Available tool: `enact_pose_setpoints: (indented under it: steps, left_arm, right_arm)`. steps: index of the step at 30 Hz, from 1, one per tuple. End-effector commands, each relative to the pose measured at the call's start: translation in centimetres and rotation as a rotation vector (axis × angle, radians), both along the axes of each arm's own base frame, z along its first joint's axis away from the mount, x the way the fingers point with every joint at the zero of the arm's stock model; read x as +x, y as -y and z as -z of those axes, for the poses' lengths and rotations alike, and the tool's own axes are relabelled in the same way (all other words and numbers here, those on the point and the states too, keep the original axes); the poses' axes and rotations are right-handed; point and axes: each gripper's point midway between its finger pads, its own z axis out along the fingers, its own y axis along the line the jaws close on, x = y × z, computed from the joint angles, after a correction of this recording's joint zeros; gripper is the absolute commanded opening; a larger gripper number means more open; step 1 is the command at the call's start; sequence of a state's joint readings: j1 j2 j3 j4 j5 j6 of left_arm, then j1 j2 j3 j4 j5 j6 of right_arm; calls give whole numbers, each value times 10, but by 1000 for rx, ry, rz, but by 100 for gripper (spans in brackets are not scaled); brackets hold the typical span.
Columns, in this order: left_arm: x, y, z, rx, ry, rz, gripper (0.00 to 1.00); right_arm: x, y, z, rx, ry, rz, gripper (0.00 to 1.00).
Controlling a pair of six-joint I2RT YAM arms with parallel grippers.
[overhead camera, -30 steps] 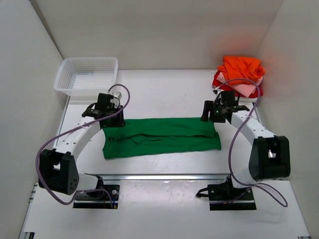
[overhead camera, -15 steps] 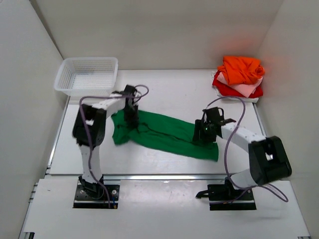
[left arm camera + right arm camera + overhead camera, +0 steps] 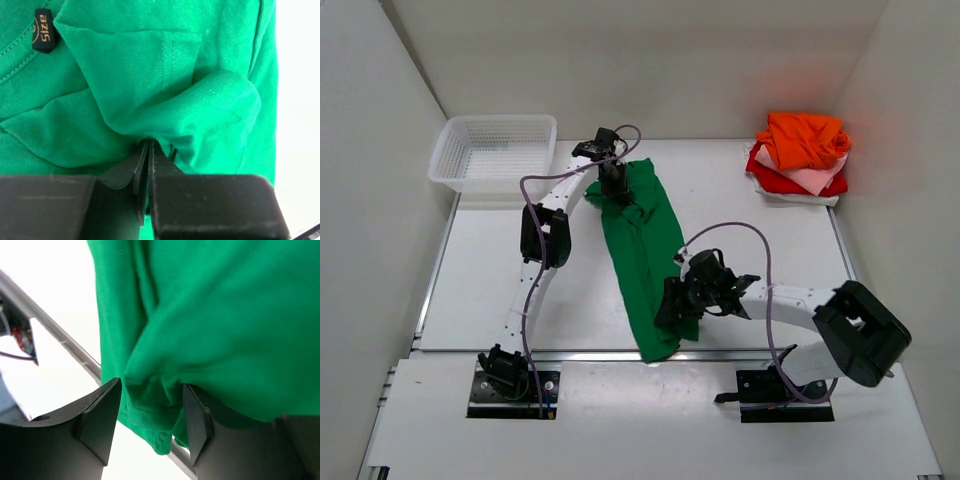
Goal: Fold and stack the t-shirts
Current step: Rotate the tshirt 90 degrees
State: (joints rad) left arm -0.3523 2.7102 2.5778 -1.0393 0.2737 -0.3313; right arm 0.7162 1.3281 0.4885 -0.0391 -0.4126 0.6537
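On the table [image 3: 480, 280], the green shirt [image 3: 642, 250] lies as a long crumpled band from the far middle to the near rail [image 3: 570, 354]. A black tag [image 3: 44, 36] sewn near its collar seam carries gold letters, turned sideways; they seem to read "size", though not with certainty. The left gripper [image 3: 149, 150] is pinched closed on a fold at the far end. The right gripper [image 3: 150, 410] is half open around a thick bunch at the near end, and cloth hides its fingertips from above. In the far right corner an orange shirt [image 3: 805, 138] tops a pink shirt [image 3: 810, 180] and a red shirt [image 3: 775, 180], both mostly covered. A white mesh basket [image 3: 495, 150] sits far left.
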Motion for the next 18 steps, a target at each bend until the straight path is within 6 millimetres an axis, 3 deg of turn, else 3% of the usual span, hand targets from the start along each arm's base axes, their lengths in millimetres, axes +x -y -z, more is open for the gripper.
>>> enact_pose_setpoints:
  steps: [1,3,6,9,10,11,12,14,15,16,17,18]
  left_arm:
    - [7,3,6,-20,17,-21,16]
    - [24,8,-12,-81,72,-42,15]
    - [48,8,-62,-198,171,-69,20]
    - [45,15,-165,-340,314,-21,24]
    - [40,16,-175,-346,325,-14,24]
    - [32,14,-212,-369,384,-3,26]
    - [19,9,-233,-364,414,8,27]
    - [-14,3,-231,-336,368,34,28]
    - [-41,-3,-219,-286,328,53,30]
    - [-68,-6,-179,-233,236,71,29]
    - [-104,-17,-151,-171,168,68,29]
    - [-120,-17,-164,-158,227,82,29]
  right_arm:
    - [1,-30,0,46,33,-101,51]
    - [-1,-42,0,49,38,-136,50]
    - [2,-60,-14,49,104,-165,52]
    - [4,-57,-13,-1,107,-126,55]
    - [1,-54,-16,-8,110,-123,54]
    - [0,-51,-15,-23,104,-108,55]
    - [-3,-47,-16,-26,111,-104,55]
    - [2,-42,-24,-16,148,-74,56]
    - [7,-35,-26,-12,169,-56,56]
    - [9,-30,-28,-9,184,-51,51]
    - [16,-28,-34,-5,208,-42,43]
    - [23,-21,-33,-17,224,-30,37]
